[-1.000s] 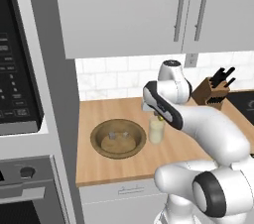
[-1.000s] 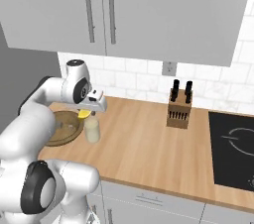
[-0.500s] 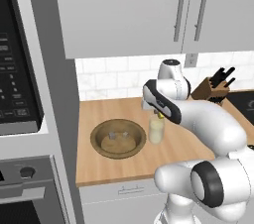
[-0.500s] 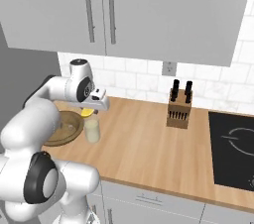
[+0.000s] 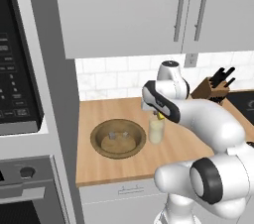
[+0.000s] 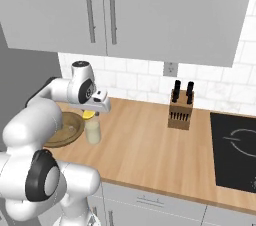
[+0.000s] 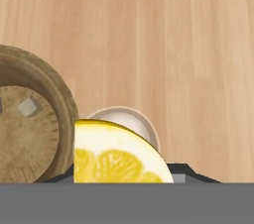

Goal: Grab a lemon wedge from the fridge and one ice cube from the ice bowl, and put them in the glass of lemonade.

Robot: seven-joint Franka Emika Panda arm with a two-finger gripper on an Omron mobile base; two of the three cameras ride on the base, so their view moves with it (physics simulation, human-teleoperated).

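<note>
In the left base view my arm reaches from the lower right up to the middle of the frame, where my gripper (image 5: 158,114) hangs right over the glass (image 5: 157,131); a bit of yellow, the wedge (image 5: 159,116), shows at its tip just above the glass rim. The bowl (image 5: 118,138) sits left of centre on the wooden counter (image 5: 104,168), just beside the glass, with small pale cubes (image 5: 113,135) lying inside it. A knife block (image 5: 210,89) stands at the right, against the tiled wall. In the right base view my gripper (image 6: 93,114) is at the middle left, clamped on the wedge (image 6: 88,114), which hangs directly above the glass (image 6: 92,132); the bowl (image 6: 67,129) lies to the left of the glass, partly behind my arm, and the knife block (image 6: 180,110) stands right of centre, well apart from both. In the hand view the wedge (image 7: 115,154) sits low in the middle, cut face toward the camera, held between my fingers, whose tips are mostly hidden behind it. The glass (image 7: 130,122) rim peeks out just behind the wedge, and the bowl (image 7: 56,100) curves in from the left edge, touching or nearly touching the glass, with a cube (image 7: 27,107) on its floor.
</note>
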